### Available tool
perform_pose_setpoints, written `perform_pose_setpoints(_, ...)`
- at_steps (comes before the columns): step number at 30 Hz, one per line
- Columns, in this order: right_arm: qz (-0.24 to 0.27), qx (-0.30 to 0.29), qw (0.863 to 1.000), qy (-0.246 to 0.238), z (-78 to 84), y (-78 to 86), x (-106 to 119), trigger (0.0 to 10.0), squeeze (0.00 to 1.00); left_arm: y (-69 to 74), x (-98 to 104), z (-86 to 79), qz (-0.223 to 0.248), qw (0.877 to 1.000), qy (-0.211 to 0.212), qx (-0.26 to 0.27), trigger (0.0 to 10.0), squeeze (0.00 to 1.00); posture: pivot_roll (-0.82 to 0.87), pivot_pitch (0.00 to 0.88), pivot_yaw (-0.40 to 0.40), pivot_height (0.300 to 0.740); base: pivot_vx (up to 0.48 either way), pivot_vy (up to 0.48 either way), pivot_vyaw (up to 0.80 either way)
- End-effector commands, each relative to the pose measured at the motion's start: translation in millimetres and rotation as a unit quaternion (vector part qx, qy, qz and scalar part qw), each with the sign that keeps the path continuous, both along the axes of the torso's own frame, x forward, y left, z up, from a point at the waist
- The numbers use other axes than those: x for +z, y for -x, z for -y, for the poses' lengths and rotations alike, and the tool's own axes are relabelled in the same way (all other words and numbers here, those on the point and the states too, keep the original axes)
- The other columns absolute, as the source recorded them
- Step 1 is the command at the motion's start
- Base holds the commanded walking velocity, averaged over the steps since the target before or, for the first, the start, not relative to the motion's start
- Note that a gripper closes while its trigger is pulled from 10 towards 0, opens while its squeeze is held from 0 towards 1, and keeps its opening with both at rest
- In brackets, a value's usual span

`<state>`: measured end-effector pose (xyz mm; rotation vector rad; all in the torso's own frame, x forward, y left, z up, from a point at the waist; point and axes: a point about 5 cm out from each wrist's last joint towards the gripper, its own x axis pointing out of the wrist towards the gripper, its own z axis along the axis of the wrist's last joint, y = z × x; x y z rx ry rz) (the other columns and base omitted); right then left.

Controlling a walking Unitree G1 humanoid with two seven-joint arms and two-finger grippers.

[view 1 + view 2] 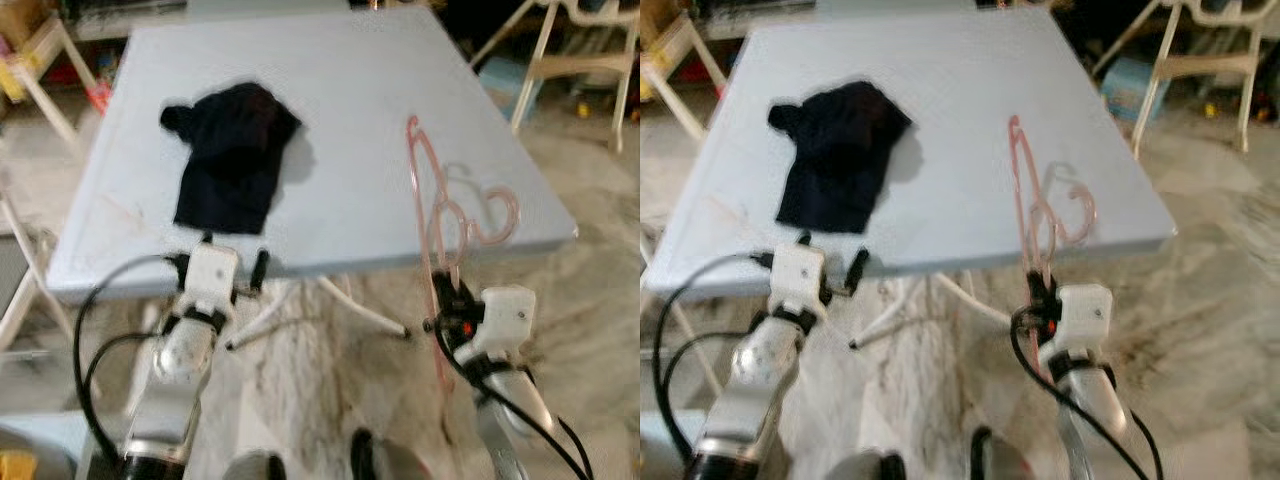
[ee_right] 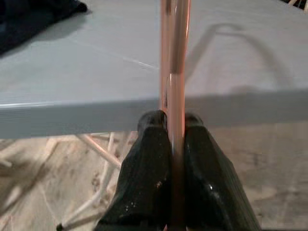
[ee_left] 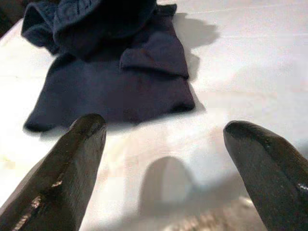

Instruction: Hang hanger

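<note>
Hanger [image 1: 440,215], pink, stands upright over the desk [image 1: 350,100] edge, pinched tight in the right gripper [image 2: 175,127]. Left gripper [image 3: 163,144] gapes wide, empty, just before the dark cloth [image 3: 110,72]

I see a pink hanger [image 1: 432,200], a dark navy garment [image 1: 232,155], a pale blue-grey table [image 1: 370,90], black end-effector fingers [image 3: 62,178].

A thin pink hanger [image 1: 437,215] stands upright on edge over the near edge of the table at about four o'clock, its hook curling toward three o'clock, pinched between black fingers.
</note>
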<state>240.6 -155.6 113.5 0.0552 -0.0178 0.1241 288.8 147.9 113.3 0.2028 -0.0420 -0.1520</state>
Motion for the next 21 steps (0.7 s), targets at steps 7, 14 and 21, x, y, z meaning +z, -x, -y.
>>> perform_pose_setpoints(7,-0.016,-0.013,1.000,0.000,0.6,-1.0,-5.2,10.0,0.00,0.4,-5.7,-1.7,-0.013,1.000,-0.006,0.004,10.0,0.00,-0.11,0.195,0.047,0.740,-0.261,0.000,0.00)
perform_pose_setpoints(14,-0.019,-0.022,1.000,-0.004,2.2,-0.9,-6.3,10.0,0.00,-1.5,-5.1,1.1,-0.013,1.000,-0.004,0.000,10.0,0.00,-0.11,0.196,0.051,0.740,-0.261,0.000,0.00)
perform_pose_setpoints(21,-0.023,-0.031,0.999,-0.013,4.0,-1.0,-7.3,10.0,0.00,-2.8,-5.5,0.5,-0.015,1.000,-0.005,-0.003,10.0,0.00,-0.11,0.193,0.054,0.740,-0.262,0.000,0.00)
